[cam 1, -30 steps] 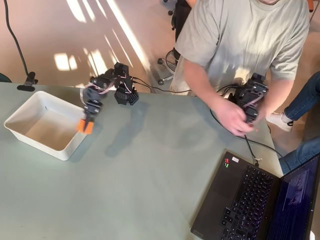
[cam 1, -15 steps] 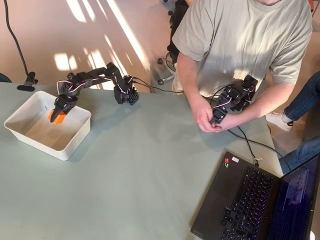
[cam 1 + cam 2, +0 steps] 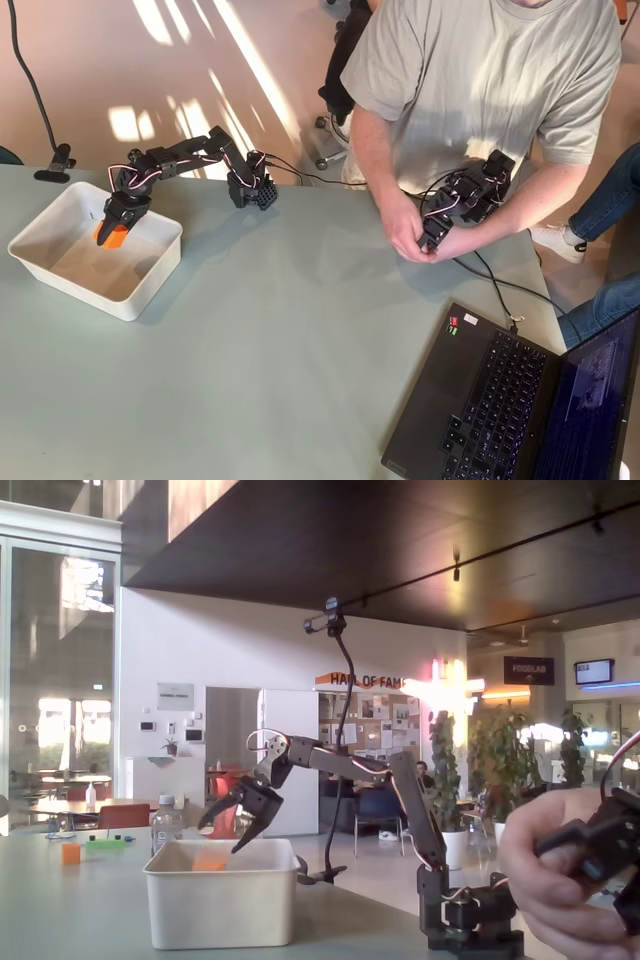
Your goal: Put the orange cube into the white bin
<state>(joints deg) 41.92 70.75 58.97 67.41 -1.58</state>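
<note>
Orange cube [image 3: 113, 236] dropped, claw [image 3: 108, 232] now open

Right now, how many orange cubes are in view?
2. One orange cube is inside the white bin, just under the open end effector. A second small orange block sits on the table, far left in the fixed view. The bin's walls may hide others.

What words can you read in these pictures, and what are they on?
"HALL OF FAME": orange sign above the doorway in the fixed view, last letters partly hidden by glare.
"FOODLAB": dark hanging sign, small, probable reading.
Wall notices and laptop keys and screen: too small to read.
</note>
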